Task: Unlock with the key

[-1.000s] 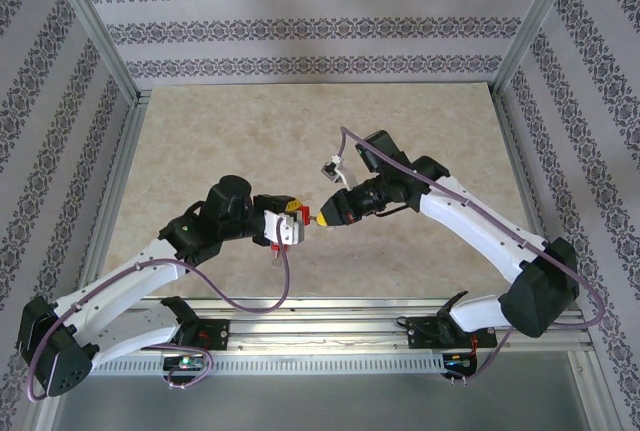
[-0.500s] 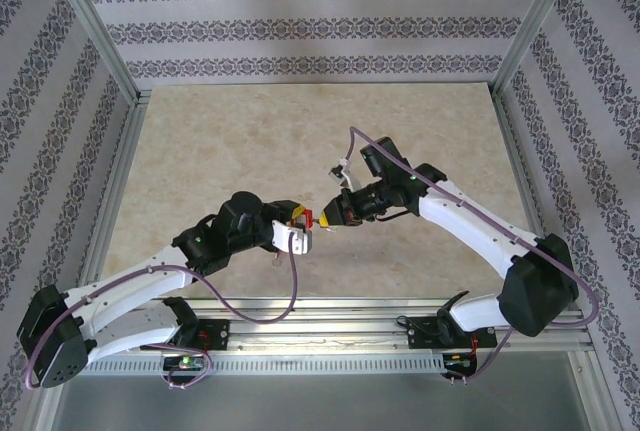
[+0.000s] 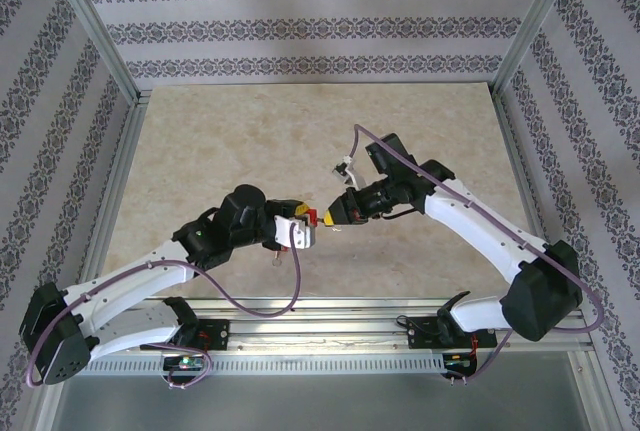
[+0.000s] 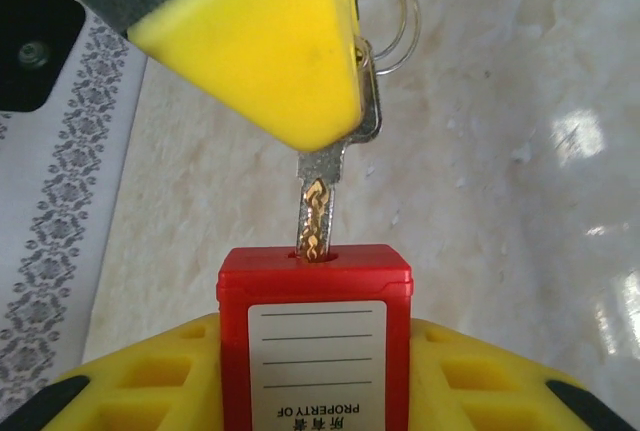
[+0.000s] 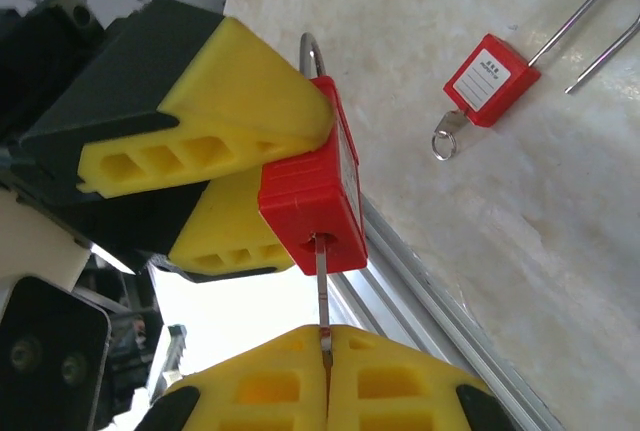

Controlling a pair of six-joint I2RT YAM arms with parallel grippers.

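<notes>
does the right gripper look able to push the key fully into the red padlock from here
Probably yes. The key in the right gripper has its tip in the keyhole of the red padlock, blade lined up. The left gripper clamps the body, leaving the keyhole face free.

Your right gripper (image 5: 326, 351) at 6 o'clock: yellow fingers pressed together, pinching key (image 5: 321, 286). Key blade runs straight up, tip entering bottom face of red padlock (image 5: 318, 196) at centre. Left gripper (image 5: 295, 166) reaches in from 10 o'clock, yellow fingers clamped on padlock body, bit of steel shackle (image 5: 312, 51) showing above. At 2 o'clock you see second red padlock (image 5: 489, 81) lying flat on marble table (image 5: 560, 251), one shackle leg out of body, key ring (image 5: 444, 138) at its lower end. Aluminium rail (image 5: 440, 331) crosses at 5 o'clock.
</notes>
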